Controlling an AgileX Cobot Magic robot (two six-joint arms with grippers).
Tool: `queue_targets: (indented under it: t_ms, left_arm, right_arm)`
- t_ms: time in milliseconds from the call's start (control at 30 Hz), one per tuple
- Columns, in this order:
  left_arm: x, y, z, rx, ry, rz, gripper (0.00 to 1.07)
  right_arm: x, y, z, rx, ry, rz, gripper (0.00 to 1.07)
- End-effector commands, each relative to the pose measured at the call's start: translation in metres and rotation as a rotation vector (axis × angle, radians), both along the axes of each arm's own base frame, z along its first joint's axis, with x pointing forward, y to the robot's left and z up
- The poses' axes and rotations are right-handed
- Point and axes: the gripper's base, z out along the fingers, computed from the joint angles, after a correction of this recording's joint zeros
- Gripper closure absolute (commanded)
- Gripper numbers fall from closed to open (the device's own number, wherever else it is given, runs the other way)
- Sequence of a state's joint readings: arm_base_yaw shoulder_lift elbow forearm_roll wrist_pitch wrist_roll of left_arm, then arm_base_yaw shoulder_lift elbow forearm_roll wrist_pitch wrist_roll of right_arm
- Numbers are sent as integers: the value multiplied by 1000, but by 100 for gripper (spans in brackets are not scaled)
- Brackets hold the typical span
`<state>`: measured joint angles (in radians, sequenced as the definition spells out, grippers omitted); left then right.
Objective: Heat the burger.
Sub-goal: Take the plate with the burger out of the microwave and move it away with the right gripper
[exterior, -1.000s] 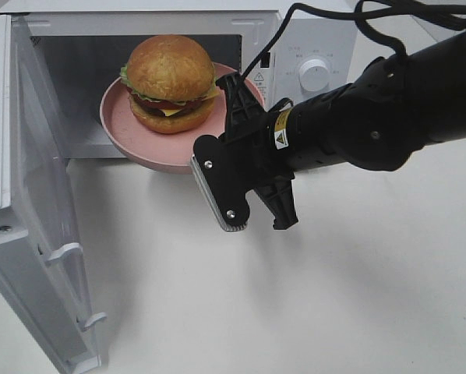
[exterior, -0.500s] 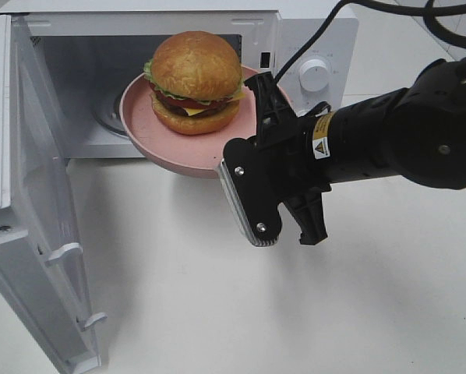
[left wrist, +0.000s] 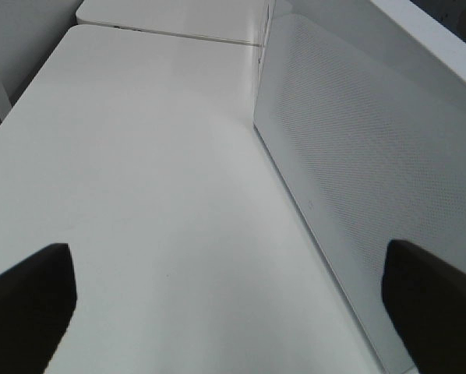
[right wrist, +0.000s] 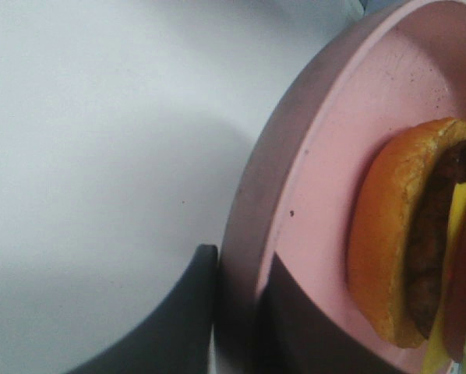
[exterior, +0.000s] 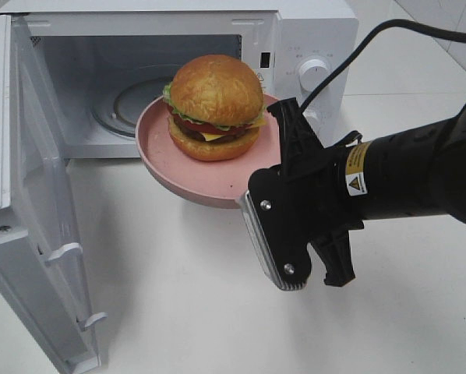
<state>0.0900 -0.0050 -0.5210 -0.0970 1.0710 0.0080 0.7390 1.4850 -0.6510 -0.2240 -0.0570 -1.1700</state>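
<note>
One burger (exterior: 216, 107) on pink plate (exterior: 159, 148), plate outside open microwave (exterior: 178, 31)

We see a plain white tabletop (exterior: 178, 312) filling most of the high view, evenly lit, with soft shadows. Beyond its far right corner lies a pale tiled floor (exterior: 443, 31). In the left wrist view a second white table (left wrist: 171, 19) butts against ours.

A yellow warning sticker (exterior: 356, 171) with a black triangle sat on the right arm (exterior: 420, 171). Small markings around the microwave's dial (exterior: 312, 70) were too small to read.
</note>
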Motion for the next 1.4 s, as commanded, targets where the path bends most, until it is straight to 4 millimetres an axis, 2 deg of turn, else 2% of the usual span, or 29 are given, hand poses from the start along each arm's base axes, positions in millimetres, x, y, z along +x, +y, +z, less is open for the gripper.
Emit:
queue_targets:
  t_ms: [33, 300, 900, 1267, 1400]
  left_arm:
    - [-1, 0, -1, -7, -4, 5, 7]
    - [-1, 0, -1, -7, -4, 5, 7]
    - [-1, 0, -1, -7, -4, 5, 7]
    - [-1, 0, -1, -7, -4, 5, 7]
    - [-1, 0, -1, -7, -4, 5, 7]
  right_arm:
    - [-1, 0, 11, 48, -48, 9, 106]
    - [-16, -15, 10, 8, -18, -2, 106]
    - [-57, -56, 23, 13, -7, -58, 106]
    - [-67, -72, 34, -18, -11, -100, 106]
    - [-71, -81, 39, -18, -9, -169, 106]
